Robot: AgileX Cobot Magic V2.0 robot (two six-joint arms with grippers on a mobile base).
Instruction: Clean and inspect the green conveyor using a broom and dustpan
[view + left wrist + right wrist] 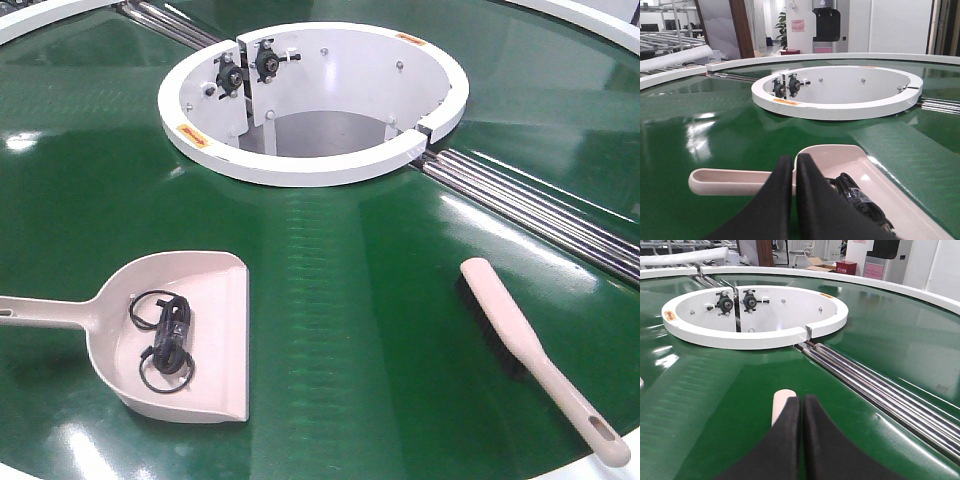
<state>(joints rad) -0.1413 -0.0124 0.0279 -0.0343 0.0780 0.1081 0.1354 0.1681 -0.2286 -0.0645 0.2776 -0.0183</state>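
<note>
The green conveyor (pixel 350 290) fills the front view. The beige dustpan (pixel 222 290) lies flat at the front left, handle pointing left, with a black coiled cable bundle (pixel 167 340) inside it. The slim beige broom (pixel 530 355) lies at the front right, bristles down, its slotted handle end nearest me. Neither gripper shows in the front view. In the left wrist view my left gripper (pixel 793 159) is shut and empty, raised well above the belt and short of the dustpan (pixel 840 155). My right gripper (pixel 801 400) is shut and empty over the broom (pixel 781 404), whose rounded tip alone shows.
A white ring (pixel 300 170) with black bearing mounts (pixel 265 62) walls the round central opening. Shiny metal rollers (pixel 540 205) cross the belt from the ring toward the right. The belt's white outer rim (pixel 890 285) curves behind.
</note>
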